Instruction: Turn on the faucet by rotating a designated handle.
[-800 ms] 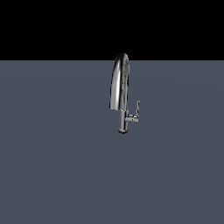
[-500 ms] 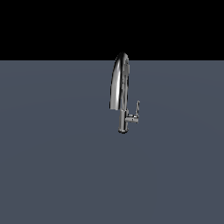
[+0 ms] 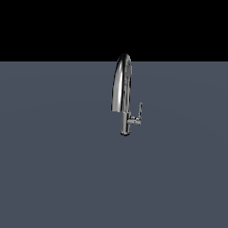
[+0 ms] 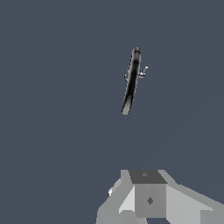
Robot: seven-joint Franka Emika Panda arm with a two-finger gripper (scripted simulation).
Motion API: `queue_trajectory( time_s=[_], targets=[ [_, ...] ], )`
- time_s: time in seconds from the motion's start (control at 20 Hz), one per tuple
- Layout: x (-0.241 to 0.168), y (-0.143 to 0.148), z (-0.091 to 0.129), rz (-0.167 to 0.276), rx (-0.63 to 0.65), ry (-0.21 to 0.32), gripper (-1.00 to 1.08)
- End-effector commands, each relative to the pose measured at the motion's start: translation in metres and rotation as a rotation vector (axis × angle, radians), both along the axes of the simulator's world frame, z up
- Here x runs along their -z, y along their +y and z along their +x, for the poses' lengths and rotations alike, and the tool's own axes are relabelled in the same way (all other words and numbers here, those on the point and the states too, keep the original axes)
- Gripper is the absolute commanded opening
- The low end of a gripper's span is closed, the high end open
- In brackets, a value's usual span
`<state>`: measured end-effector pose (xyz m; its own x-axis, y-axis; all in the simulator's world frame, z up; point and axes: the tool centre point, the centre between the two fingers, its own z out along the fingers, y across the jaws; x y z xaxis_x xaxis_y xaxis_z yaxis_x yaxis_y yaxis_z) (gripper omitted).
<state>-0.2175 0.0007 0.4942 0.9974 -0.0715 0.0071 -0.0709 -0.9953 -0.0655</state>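
The chrome faucet [image 3: 121,95] stands upright, its handle [image 3: 139,111] angled upward beside the body — gripper [image 4: 146,199] well apart, jaw state unclear.

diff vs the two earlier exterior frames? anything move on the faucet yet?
No visible change. The faucet stands in the same spot and the handle sits at the same upward angle. No arm appears in the exterior view; in the wrist view the pincer is well short of the faucet.
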Motion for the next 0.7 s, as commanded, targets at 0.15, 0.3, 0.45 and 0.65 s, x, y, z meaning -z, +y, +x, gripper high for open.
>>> queue_trajectory(
  time_s=[0.15,0.3,0.45,0.65],
  targets=[
    [0.006,-0.006,0.026,0.07,0.068,0.056,-1.0],
    [0.011,-0.01,0.043,0.118,0.115,0.094,-1.0],
    [0.017,-0.016,0.06,0.168,0.163,0.133,-1.0],
    [0.027,-0.024,0.083,0.236,0.228,0.187,-1.0]
  ],
)
